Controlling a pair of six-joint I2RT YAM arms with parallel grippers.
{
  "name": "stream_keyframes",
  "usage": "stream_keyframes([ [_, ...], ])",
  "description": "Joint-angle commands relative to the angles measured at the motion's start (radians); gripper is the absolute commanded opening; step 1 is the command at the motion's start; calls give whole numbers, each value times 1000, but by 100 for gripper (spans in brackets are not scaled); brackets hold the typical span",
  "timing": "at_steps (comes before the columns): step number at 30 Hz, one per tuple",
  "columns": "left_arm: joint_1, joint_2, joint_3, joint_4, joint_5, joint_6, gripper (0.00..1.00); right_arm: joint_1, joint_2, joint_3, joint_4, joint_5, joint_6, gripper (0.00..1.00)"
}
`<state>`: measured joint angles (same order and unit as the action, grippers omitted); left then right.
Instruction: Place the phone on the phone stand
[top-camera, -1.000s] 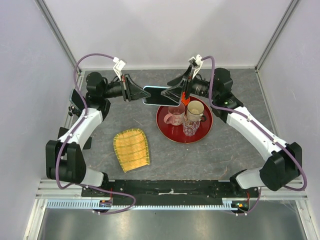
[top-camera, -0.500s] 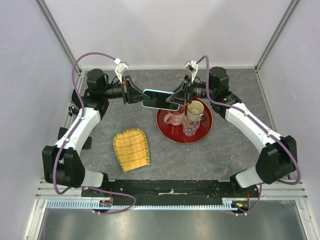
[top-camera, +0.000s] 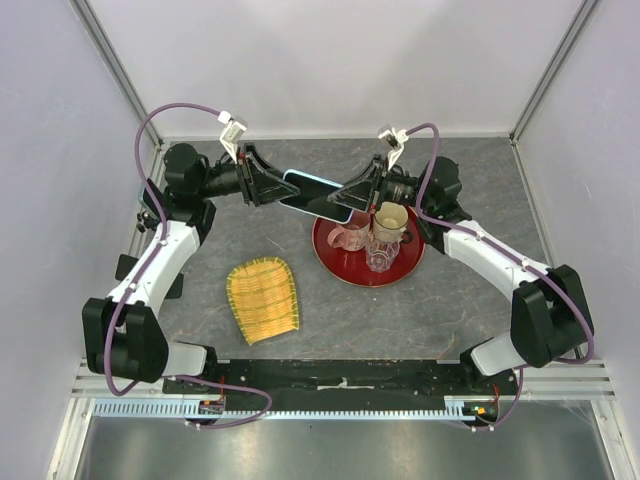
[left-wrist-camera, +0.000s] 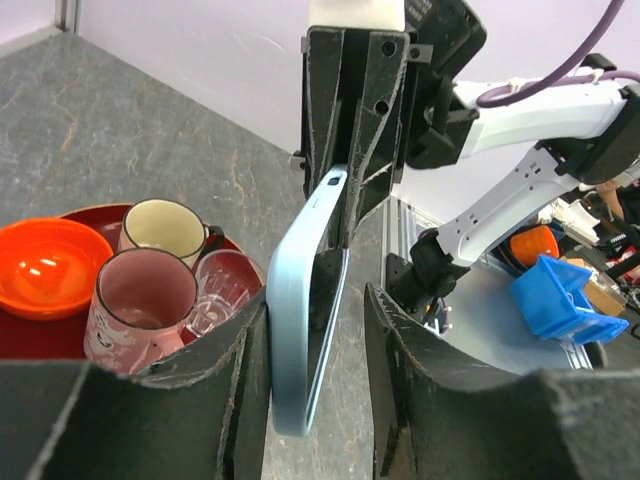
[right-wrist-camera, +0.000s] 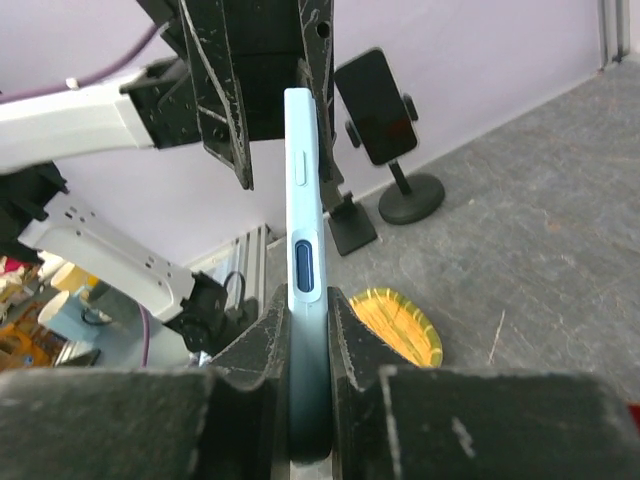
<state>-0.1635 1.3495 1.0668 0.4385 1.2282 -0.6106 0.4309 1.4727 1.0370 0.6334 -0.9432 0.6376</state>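
Observation:
A light blue phone (top-camera: 315, 193) hangs in the air between the two grippers, above the table's back middle. My right gripper (top-camera: 352, 192) is shut on its right end; in the right wrist view both pads press the phone (right-wrist-camera: 305, 200) edge-on. My left gripper (top-camera: 268, 183) is open around the other end: the phone (left-wrist-camera: 300, 330) rests against the left finger (left-wrist-camera: 235, 370), with a clear gap to the right finger (left-wrist-camera: 400, 340). The black phone stand (right-wrist-camera: 385, 130) shows best in the right wrist view, upright on a round base near the wall.
A red tray (top-camera: 330, 255) right of centre carries a pink mug (top-camera: 350, 236), a cream mug (top-camera: 390, 218), a clear glass (top-camera: 379, 254) and an orange bowl (left-wrist-camera: 40, 265). A yellow woven mat (top-camera: 264, 298) lies front left. A second black stand (right-wrist-camera: 350, 225) is beside the phone stand.
The right gripper has closed onto the phone's right end. The left gripper's jaws have parted from the phone. The phone now tilts, its right end lower.

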Motion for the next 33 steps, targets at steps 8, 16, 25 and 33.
stream_keyframes([
  [8, 25, -3, -51, 388, -18, -302, 43, -3, 27, -83, 489, 231, 269, 0],
  [16, 24, -16, -103, 503, -72, -353, 46, 23, 46, -91, 546, 264, 303, 0],
  [25, 38, -33, -139, 594, -108, -383, 41, 62, 43, -83, 485, 311, 243, 0],
  [33, 62, -26, -169, 730, -134, -469, 41, 77, 52, -72, 463, 302, 224, 0],
])
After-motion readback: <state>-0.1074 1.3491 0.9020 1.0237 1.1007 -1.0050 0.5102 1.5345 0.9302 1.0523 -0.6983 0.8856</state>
